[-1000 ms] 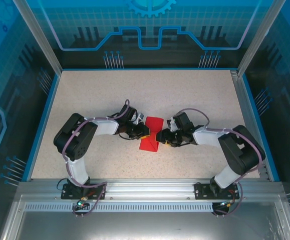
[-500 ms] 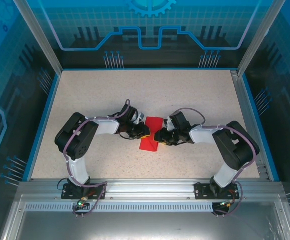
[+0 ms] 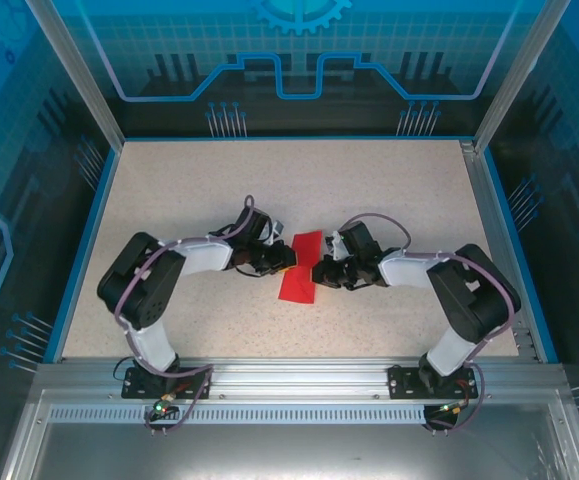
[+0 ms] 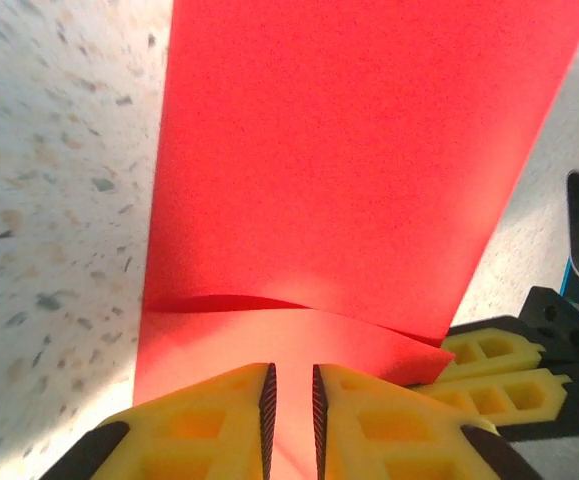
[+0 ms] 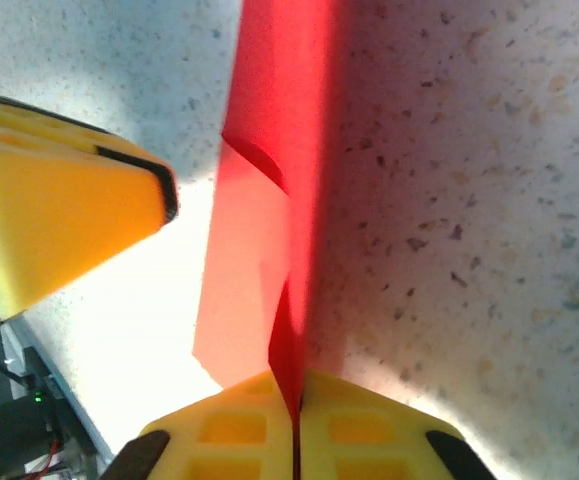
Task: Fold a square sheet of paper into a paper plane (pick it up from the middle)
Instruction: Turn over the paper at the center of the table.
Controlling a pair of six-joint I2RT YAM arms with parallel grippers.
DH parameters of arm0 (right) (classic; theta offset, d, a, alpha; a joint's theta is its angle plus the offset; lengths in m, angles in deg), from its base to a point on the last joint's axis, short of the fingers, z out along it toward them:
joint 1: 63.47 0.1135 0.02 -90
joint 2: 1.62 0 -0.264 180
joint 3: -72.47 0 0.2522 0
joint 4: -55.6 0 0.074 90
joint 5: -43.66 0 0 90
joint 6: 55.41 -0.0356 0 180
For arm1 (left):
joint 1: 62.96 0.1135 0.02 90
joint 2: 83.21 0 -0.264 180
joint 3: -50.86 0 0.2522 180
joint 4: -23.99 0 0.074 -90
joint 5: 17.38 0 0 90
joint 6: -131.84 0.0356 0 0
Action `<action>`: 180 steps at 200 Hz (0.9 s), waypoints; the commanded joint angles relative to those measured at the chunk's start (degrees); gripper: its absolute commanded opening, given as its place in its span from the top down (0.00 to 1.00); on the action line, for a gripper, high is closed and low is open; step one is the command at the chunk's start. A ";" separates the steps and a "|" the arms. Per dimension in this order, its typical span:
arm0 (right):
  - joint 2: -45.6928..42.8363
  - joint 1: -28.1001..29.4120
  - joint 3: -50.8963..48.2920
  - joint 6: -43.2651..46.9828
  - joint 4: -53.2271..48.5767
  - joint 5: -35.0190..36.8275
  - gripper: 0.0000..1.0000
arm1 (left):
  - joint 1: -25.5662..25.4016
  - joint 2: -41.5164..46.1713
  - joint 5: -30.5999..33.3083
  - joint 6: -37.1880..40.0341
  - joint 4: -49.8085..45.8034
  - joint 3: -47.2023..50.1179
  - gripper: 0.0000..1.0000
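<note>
The square sheet of paper (image 3: pixel 299 278), bright red and partly folded with one layer curling over another, lies mid-table between both grippers. My left gripper (image 3: pixel 288 262) sits at its left edge. In the left wrist view the yellow fingers (image 4: pixel 219 420) stand a narrow gap apart over the paper (image 4: pixel 349 150), and the left gripper (image 4: pixel 292 378) clamps nothing that I can see. My right gripper (image 3: pixel 318 270) is at the paper's right edge. In the right wrist view the right gripper (image 5: pixel 297 388) is shut, with a raised edge of the paper (image 5: pixel 269 130) pinched between its pads.
The speckled table (image 3: pixel 209 190) is bounded by a blue rim (image 3: pixel 87 240) and transparent walls. The right gripper's yellow fingers (image 4: pixel 494 365) show just beyond the paper in the left wrist view. The left gripper's finger (image 5: pixel 64 190) shows at upper left in the right wrist view.
My right gripper has closed onto the paper's right edge. The left arm's elbow has swung slightly left, and its gripper has stayed at the paper's left edge.
</note>
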State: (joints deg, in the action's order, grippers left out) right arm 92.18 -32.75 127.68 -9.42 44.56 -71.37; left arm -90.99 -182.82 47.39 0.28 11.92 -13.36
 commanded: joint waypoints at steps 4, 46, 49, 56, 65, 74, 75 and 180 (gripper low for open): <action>-5.84 -0.57 5.18 7.74 -12.39 1.79 0.95 | 0.24 8.02 7.83 -0.76 -2.15 2.28 0.79; -12.19 0.30 18.38 18.27 -42.46 19.40 0.94 | 1.70 18.10 17.14 -0.35 -8.05 5.39 0.75; -12.44 0.58 19.89 18.76 -45.54 22.77 0.94 | 1.81 18.73 17.67 -0.36 -8.37 5.66 0.75; -12.58 1.11 22.51 19.13 -50.60 27.58 0.94 | 2.12 20.02 18.65 -0.15 -8.98 6.17 0.74; -12.38 1.97 26.10 19.10 -57.18 34.73 0.93 | 2.44 21.39 20.05 -0.19 -10.02 6.74 0.73; -11.51 3.01 29.79 18.22 -64.31 42.10 0.93 | 2.80 22.63 21.64 -0.25 -11.05 7.08 0.73; -11.18 3.31 30.67 17.79 -66.04 43.89 0.93 | 2.85 22.80 21.81 -0.31 -11.12 7.15 0.73; 27.37 22.15 58.95 5.66 -79.59 45.98 0.85 | 7.74 30.93 33.59 -7.79 -21.76 9.76 0.68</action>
State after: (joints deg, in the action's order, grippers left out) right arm 111.61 -14.12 180.05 -3.19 -36.49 -16.82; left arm -84.21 -153.66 78.27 -5.04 -5.76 -4.62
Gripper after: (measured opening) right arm 0.130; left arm 0.312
